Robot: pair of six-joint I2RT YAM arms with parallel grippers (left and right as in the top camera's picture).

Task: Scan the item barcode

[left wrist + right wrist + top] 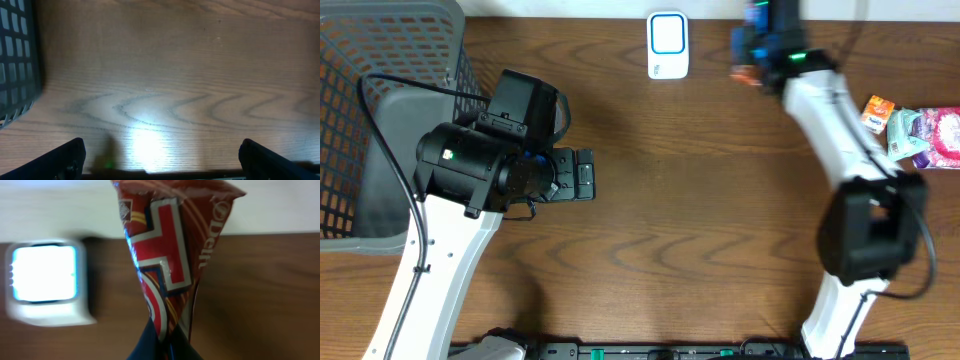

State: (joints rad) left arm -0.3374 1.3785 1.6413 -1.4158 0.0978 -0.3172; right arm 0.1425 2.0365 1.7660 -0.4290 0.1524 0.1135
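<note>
Packet [170, 255] pinched in the right gripper [162, 347], scanner [45, 280] at its nine o'clock — pickup done, scan apparently pending; left gripper [161, 159] spread, idle.

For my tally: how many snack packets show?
4: red foil packet in right gripper; orange packet, green packet, pink packet at right edge of wooden table. More may hide.

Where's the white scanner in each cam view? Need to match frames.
Overhead: white scanner at top centre, near the table's far edge.
Left wrist: not in it.
Right wrist: at the left, blurred, window lit, left of the red snack packet.
Shared landmark: the wooden table, in all three views.
</note>
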